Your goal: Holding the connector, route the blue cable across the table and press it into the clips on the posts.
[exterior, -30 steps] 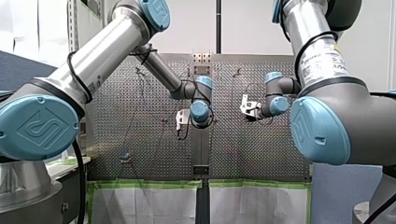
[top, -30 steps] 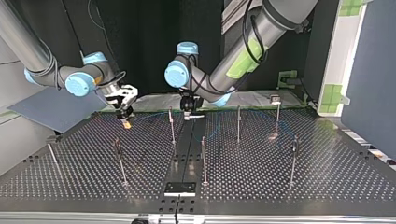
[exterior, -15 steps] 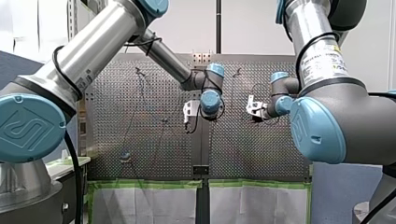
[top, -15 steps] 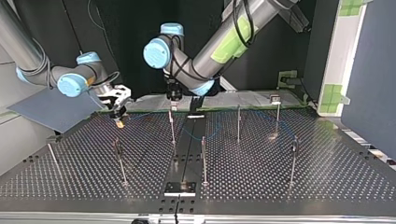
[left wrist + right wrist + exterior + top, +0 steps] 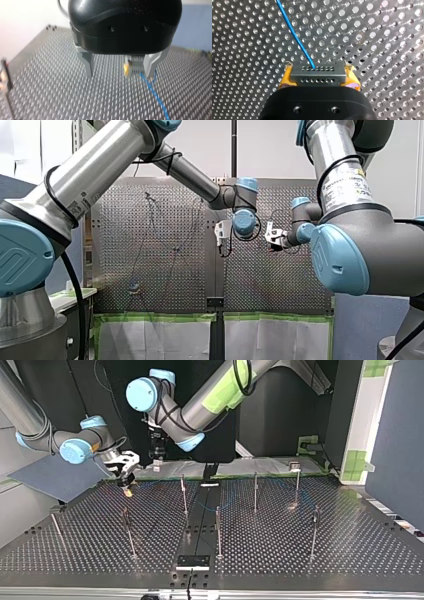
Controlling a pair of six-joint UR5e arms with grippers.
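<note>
Blue cable (image 5: 297, 37) x1, connector (image 5: 318, 75) x1, posts (image 5: 218, 530) x7.

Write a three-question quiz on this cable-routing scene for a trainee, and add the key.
1. True or false: the right gripper is shut on the connector.
2. Which describes the left gripper? A) open and empty B) shut on a post C) shut on a clip
3. Fill in: the cable running out of the connector is coloured ____.
Key: 1 true; 2 A; 3 blue.
</note>
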